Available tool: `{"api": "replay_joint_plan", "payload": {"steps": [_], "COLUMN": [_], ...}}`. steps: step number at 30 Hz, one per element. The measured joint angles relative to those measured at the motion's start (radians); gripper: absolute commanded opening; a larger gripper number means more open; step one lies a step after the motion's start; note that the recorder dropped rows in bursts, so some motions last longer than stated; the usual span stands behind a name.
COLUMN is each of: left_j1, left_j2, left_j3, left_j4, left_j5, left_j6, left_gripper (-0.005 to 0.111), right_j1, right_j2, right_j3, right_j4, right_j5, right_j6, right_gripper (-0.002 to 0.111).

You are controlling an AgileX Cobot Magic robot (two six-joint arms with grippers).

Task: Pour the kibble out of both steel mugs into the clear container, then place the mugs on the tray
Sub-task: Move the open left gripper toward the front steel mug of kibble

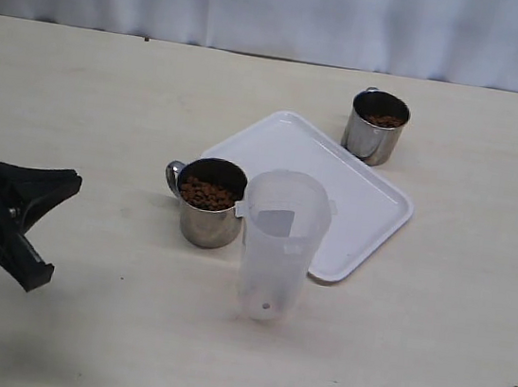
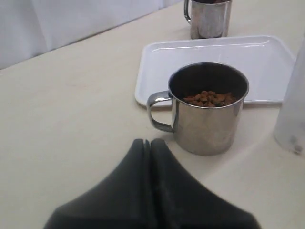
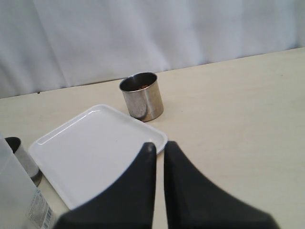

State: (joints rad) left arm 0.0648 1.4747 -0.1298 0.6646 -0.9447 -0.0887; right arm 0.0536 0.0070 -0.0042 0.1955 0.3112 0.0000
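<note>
Left gripper [image 2: 150, 143]: pressed together, empty; a mug [image 2: 207, 119] of kibble [image 2: 209, 98] stands just ahead of its tips, the clear container [image 2: 293, 109] beside it. Right gripper [image 3: 159, 145]: pressed together, empty; the tray [image 3: 86, 148] lies ahead, the second mug [image 3: 141, 98] beyond it.
</note>
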Motion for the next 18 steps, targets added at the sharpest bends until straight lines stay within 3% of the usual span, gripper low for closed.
{"api": "replay_joint_plan", "payload": {"steps": [3, 11, 18], "left_j1": [0.076, 0.086, 0.086], "left_j2": [0.158, 0.209, 0.21], "left_j3": [-0.113, -0.157, -0.157], "left_j4": [0.193, 0.206, 0.163], "left_j5": [-0.021, -0.082, -0.134], "left_j6": [-0.091, -0.113, 0.005], "left_gripper": [0.0, 0.0, 0.0], "right_j1": [0.0, 0.0, 0.0], "right_j2": [0.0, 0.0, 0.0], "right_j3": [0.0, 0.0, 0.0], "right_j4": [0.0, 0.0, 0.0], "right_j5": [0.0, 0.0, 0.0], "right_j6": [0.0, 0.0, 0.0], "right_gripper": [0.005, 0.005, 0.005]}}
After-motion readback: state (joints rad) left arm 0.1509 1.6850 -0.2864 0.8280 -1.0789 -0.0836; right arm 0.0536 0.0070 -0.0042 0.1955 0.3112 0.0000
